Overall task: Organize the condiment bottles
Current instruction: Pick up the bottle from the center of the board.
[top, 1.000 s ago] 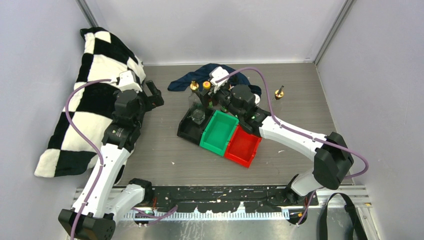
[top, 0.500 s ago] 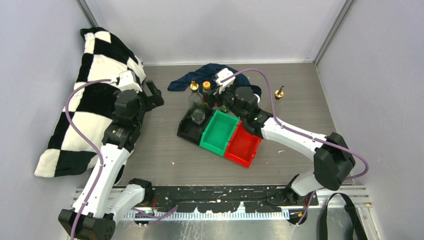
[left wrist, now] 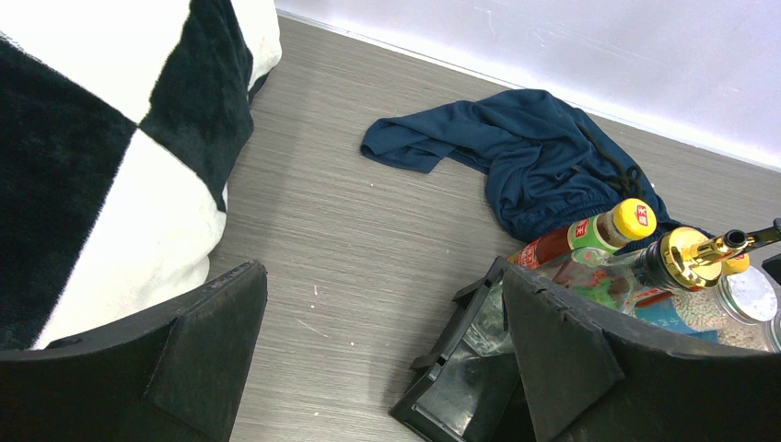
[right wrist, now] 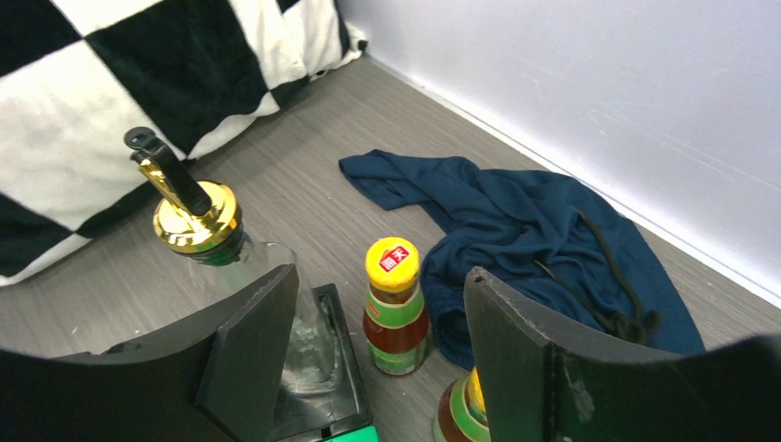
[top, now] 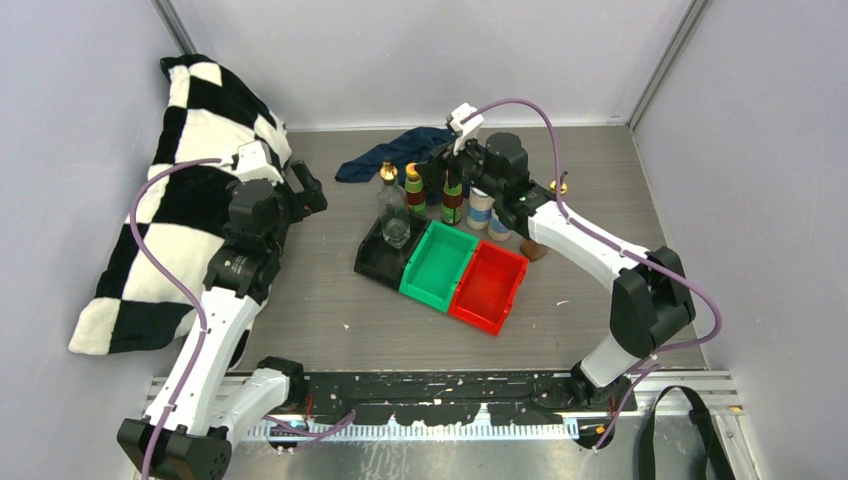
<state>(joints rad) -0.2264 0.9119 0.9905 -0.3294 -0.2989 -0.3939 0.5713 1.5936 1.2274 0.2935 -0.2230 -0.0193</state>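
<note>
A clear glass bottle with a gold pourer [top: 392, 212] stands in the black bin [top: 375, 262]; it also shows in the right wrist view [right wrist: 198, 216]. Two dark bottles with yellow caps [top: 413, 190] [top: 452, 200] stand on the table behind the bins. Two white-capped jars [top: 481, 207] [top: 498, 226] stand to their right. A second gold-topped bottle [top: 558, 186] stands at the far right, partly behind the right arm. My right gripper [top: 445, 172] [right wrist: 379, 276] is open and empty above the dark bottles, one of which [right wrist: 394, 308] shows between its fingers. My left gripper [top: 305, 195] [left wrist: 382, 276] is open and empty, left of the bins.
The green bin [top: 438, 265] and the red bin [top: 488, 287] sit right of the black one. A blue cloth [top: 400, 150] lies behind the bottles. A checkered blanket [top: 200, 200] covers the left side. The brown base of the second gold-topped bottle shows by the red bin.
My right gripper has drawn back and to the right, away from the black bin, so both dark bottles and the jars now show. The left arm has not moved.
</note>
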